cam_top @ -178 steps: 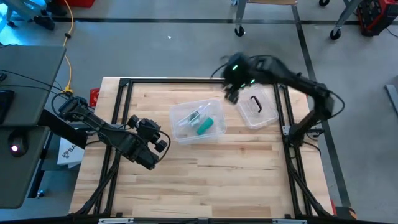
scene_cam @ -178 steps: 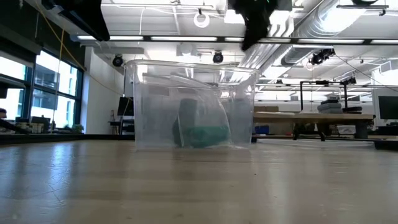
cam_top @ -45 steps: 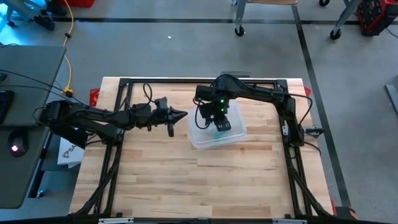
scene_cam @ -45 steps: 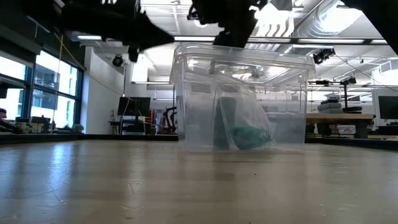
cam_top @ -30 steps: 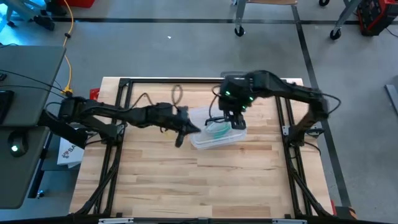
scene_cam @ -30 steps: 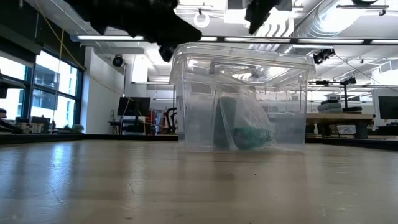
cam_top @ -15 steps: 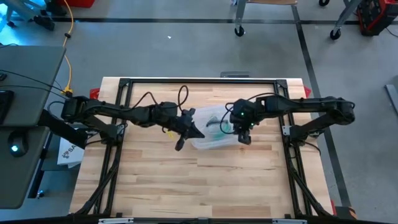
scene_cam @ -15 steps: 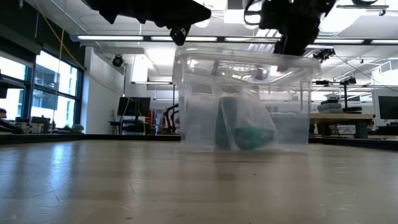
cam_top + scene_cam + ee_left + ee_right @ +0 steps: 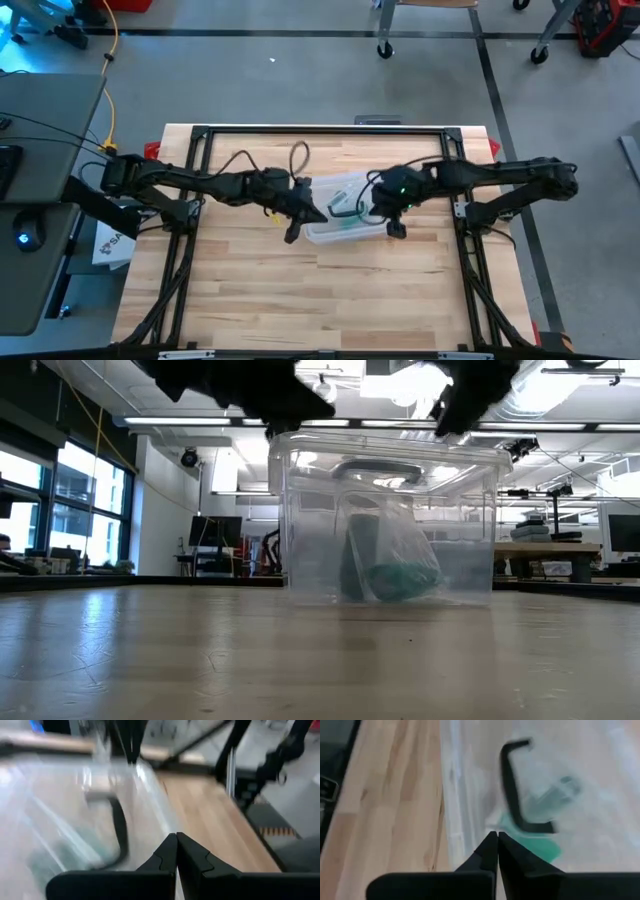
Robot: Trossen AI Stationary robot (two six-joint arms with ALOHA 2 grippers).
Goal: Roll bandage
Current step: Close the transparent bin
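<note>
Though lidded, clear box (image 9: 343, 205) shows no readable writing.

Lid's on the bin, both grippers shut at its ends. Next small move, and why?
Probably press down on both ends to seat the lid: the left gripper and right gripper sit shut at opposite ends of the clear bin, bandage inside.

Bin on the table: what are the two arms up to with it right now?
The clear bin sits mid-table with its lid on, black handle up. Both arms are moving just over the lid's opposite sides: the left pincer at one edge, the right pincer at the other, both shut. A teal bandage roll and a plastic bag are inside.
</note>
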